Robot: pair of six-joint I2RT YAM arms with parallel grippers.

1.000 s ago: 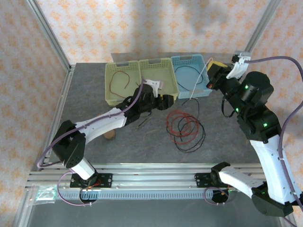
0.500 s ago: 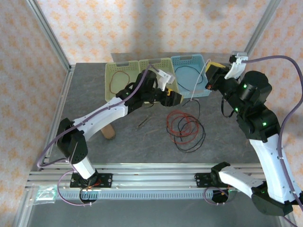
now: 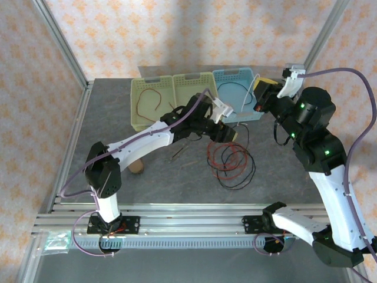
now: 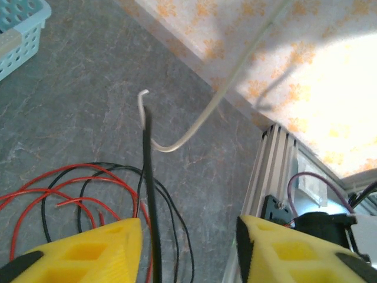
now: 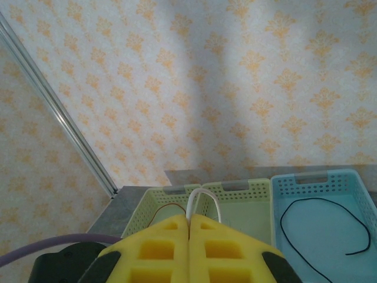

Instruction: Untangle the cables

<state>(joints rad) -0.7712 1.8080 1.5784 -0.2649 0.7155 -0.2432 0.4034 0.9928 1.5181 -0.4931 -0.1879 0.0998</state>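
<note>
We are holding the left gripper point(image 4: 188, 229) well above the table and the heap of red and black loops point(image 3: 231, 162). Its fingers are standing spread. A black cable point(image 4: 150, 177) is rising from the heap between them, close beside the left finger point(image 4: 88, 250) and not pinched. Its long axis is running nearly straight away from the fingers, with the black tip pointing up. This arm is the nearer one to the heap.

The right gripper point(image 5: 189, 219) is hanging high, and its fingers are pressed together on the white cable point(image 5: 192, 200), which is going down in an arc towards the table beyond the heap.

In the yellow-green basket point(image 3: 133, 109) a red cable point(image 3: 147, 100) is lying. In the blue basket point(image 3: 235, 72) a second black cable point(image 5: 281, 224) is lying. In the part of the middle basket point(image 3: 191, 76) that we can see, we are finding no cable.
</note>
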